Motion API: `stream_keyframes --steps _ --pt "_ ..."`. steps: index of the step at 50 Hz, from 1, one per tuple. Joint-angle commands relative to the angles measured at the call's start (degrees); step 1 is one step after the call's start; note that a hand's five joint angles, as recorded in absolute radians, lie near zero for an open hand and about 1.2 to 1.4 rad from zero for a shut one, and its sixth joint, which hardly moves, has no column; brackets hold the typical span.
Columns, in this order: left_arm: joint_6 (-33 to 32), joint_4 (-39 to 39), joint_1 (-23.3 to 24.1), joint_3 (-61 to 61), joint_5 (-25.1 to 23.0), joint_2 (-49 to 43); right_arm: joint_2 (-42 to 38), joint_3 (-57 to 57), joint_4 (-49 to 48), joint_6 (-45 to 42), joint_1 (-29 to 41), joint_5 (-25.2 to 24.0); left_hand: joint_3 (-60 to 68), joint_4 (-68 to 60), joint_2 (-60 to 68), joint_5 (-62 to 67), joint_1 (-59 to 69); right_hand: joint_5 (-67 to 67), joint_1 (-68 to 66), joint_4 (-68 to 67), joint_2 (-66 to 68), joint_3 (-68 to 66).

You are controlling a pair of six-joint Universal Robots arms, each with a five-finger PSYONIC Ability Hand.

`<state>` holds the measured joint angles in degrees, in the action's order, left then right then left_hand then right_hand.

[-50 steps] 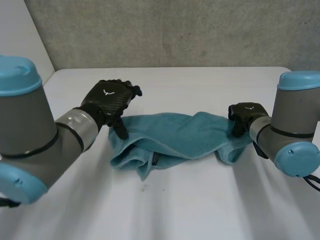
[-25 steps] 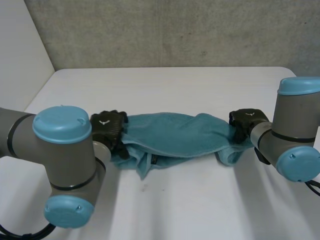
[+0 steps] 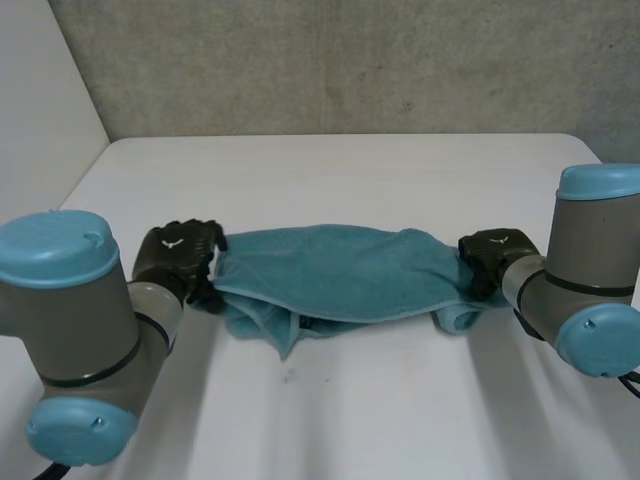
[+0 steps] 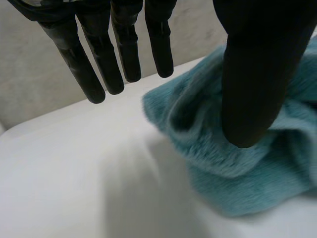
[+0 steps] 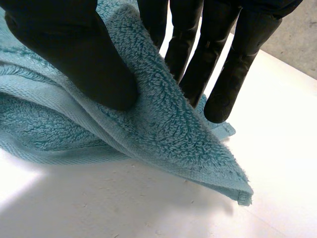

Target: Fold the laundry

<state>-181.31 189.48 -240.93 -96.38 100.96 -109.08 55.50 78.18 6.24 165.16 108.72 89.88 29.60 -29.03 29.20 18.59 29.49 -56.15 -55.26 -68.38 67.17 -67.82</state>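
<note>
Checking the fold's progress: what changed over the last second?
The left hand dropped from above the towel to its left end and slid outward; its thumb touches the cloth, fingers straight. The towel lies flatter. The right hand stayed pinching the right end.

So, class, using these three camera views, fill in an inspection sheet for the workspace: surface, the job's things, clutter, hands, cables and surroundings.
Surface: white table, bare around the cloth.
Job's things: one teal towel, bunched lengthwise in loose layers and stretched between the two hands, not neatly folded.
Clutter: nothing seen.
Hands: left hand at the towel's left end, fingers straight and off the cloth, thumb against it; right hand at the towel's right end, an edge of the cloth pinched between thumb and fingers.
Cables: nothing seen near the towel.
Surroundings: grey wall behind the table.
</note>
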Motion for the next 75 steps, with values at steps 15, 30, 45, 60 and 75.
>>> stream_keyframes --steps 15,30,45,60,75 --pt "-0.01 0.62 2.66 4.45 -1.47 -4.56 -0.39 0.39 -0.7 -0.1 -0.35 0.12 3.83 -4.4 4.23 4.83 3.94 -13.85 -24.74 -11.62 12.83 -12.18" --pt "-2.2 5.8 -7.8 7.95 -1.73 -7.37 0.22 -2.15 1.24 -17.33 -0.08 0.64 50.4 -50.97 50.8 51.41 50.51 -13.85 -24.74 -11.62 12.83 -12.18" --pt "-14.94 23.96 -9.56 35.56 -5.33 -5.46 4.34 -26.77 -28.54 10.44 0.44 3.54 50.4 -50.97 50.8 51.41 50.51 -13.85 -24.74 -11.62 12.83 -12.18" --pt "-19.43 32.36 -10.44 7.28 -18.25 2.47 16.92 5.12 -37.35 10.8 -0.7 -1.37 50.4 -50.97 50.8 51.41 50.51 -13.85 -24.74 -11.62 12.83 -12.18" --pt "-28.3 22.87 -12.2 -8.82 -18.87 -8.08 4.36 14.45 -25.75 -0.54 -1.67 -9.29 25.9 -26.47 26.3 26.9 26.01 -13.85 -24.74 -11.62 12.83 -12.18"
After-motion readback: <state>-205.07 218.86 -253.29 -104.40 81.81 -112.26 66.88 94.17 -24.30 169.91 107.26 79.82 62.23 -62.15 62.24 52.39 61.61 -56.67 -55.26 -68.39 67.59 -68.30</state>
